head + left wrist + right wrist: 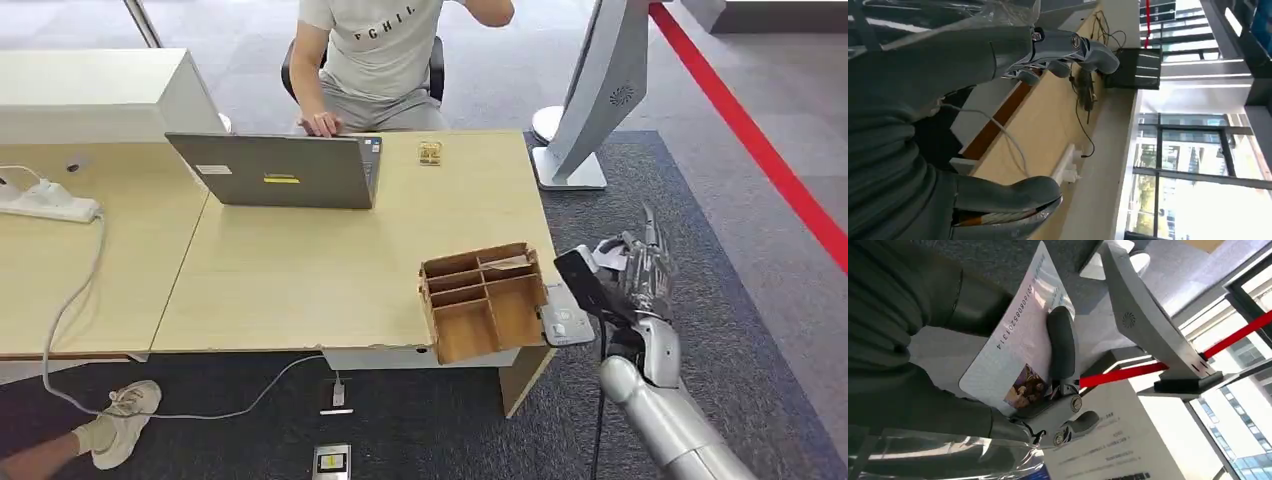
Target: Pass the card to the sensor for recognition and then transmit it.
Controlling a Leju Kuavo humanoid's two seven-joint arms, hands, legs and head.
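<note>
Both hands differ: right hand (1048,370) raised, pinching the card (1018,350); left hand (1048,60) empty, fingers apart.

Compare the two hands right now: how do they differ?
The right hand holds the card beside the table's corner; the left hand holds nothing. The right hand's finger presses across the card; the left hand's fingers are apart. Both are grey.

Card (1018,347) partly hidden under right hand (998,385) fingers; print beyond its number too small to read.
</note>
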